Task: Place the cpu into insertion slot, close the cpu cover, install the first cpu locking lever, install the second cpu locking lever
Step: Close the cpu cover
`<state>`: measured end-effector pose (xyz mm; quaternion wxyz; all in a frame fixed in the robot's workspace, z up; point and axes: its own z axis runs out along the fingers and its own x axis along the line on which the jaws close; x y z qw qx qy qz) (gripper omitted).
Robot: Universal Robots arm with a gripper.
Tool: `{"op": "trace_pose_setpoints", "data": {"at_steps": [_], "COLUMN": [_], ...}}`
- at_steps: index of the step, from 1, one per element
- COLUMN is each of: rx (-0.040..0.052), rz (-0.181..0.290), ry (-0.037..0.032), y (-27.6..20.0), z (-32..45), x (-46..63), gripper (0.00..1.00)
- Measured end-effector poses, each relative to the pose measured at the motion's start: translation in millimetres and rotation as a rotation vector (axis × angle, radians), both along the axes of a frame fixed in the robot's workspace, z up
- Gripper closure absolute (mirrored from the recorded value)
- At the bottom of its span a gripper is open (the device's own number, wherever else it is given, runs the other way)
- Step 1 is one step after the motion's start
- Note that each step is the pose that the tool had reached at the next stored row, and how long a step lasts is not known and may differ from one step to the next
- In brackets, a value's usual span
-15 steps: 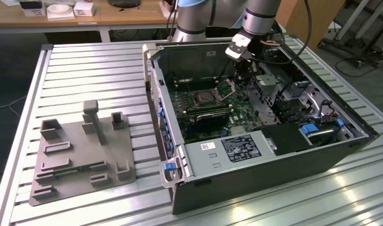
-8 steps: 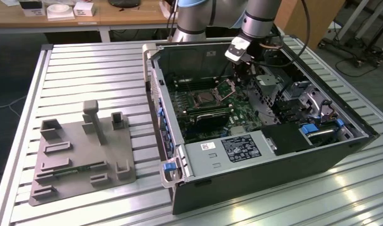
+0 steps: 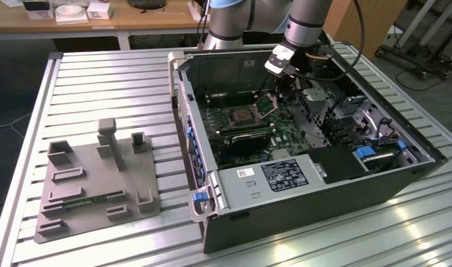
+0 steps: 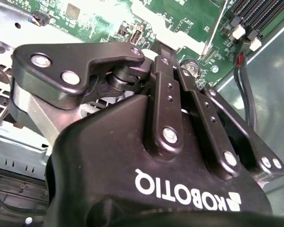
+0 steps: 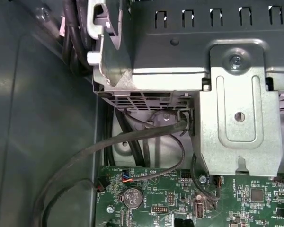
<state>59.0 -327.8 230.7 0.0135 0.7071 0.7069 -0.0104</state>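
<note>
Pincer [image 3: 286,90] hangs, apparently just beside cpu cover [image 3: 269,103].

One robot arm [image 3: 307,22] reaches into one open computer case [image 3: 300,217], which lies on one ribbed metal table [image 3: 107,72]. Inside lies one green motherboard [image 3: 285,133] with one insertion slot [image 3: 241,115] and one cpu cover [image 3: 269,102], raised on its hinge. One grey fixture plate [image 3: 85,194] sits near the table's edge at the exterior view's left. Three small white boxes [image 3: 68,12] stand on one wooden desk [image 3: 152,19]. In the first wrist view, one coin battery [image 5: 132,196] sits near the board's edge.
</note>
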Motion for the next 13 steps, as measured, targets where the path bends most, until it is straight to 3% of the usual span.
{"op": "trace_pose_setpoints", "data": {"at_steps": [13], "rx": [0.0000], "rz": [0.000], "ry": [-0.0001], "y": [0.0], "z": [0.1], "x": [-7.6], "gripper": [0.90]}}
